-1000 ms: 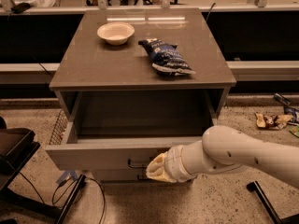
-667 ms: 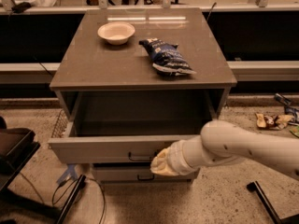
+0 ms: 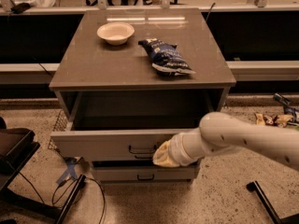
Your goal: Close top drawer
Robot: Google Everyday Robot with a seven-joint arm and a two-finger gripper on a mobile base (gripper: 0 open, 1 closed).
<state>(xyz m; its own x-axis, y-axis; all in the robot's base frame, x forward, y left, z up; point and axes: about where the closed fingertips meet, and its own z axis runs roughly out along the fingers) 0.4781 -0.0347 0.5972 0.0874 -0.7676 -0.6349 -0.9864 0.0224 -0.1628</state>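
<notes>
The pale-sleeved gripper (image 3: 160,156) presses against the front panel of the wide grey top drawer (image 3: 93,146), just right of its small dark loop handle (image 3: 142,149); the gripper is shut. The drawer stands partly out beyond the tabletop's front edge. A shorter grey lower drawer (image 3: 117,174) sits shut beneath. A white round bowl (image 3: 115,33) rests near the back left corner, a crumpled blue snack bag (image 3: 166,57) right of centre.
</notes>
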